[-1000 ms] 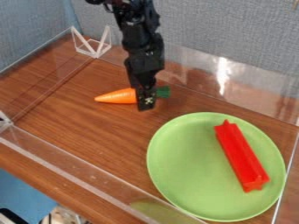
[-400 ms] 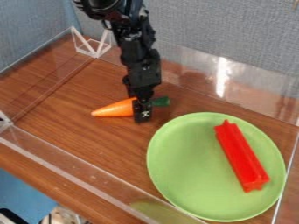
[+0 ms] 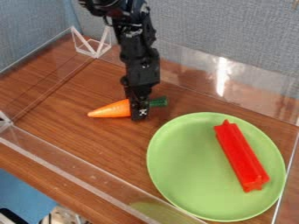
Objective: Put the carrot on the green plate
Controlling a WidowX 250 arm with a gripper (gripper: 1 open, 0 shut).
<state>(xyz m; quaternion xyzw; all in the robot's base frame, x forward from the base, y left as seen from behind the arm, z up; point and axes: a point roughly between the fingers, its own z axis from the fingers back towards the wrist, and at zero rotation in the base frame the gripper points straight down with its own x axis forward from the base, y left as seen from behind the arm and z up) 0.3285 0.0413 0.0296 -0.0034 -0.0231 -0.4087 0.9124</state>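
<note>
The orange carrot (image 3: 108,110) lies on the wooden table just left of the green plate (image 3: 193,166), its tip pointing left and its dark green stub (image 3: 159,102) pointing right. My gripper (image 3: 142,108) points straight down over the carrot's thick end, fingers low at the table and straddling it between the orange body and the stub. The near finger (image 3: 142,111) hides that part of the carrot, so the gap between the jaws does not show. The large round light-green plate sits at the front right.
A red ridged block (image 3: 240,156) lies on the right half of the plate. Clear acrylic walls (image 3: 251,79) ring the table. A white wire stand (image 3: 89,41) is at the back left. Bare wood stretches left of the carrot.
The gripper has sunk onto the carrot's thick end. The carrot has shifted a little toward the front left, its tip swinging nearer the camera.
</note>
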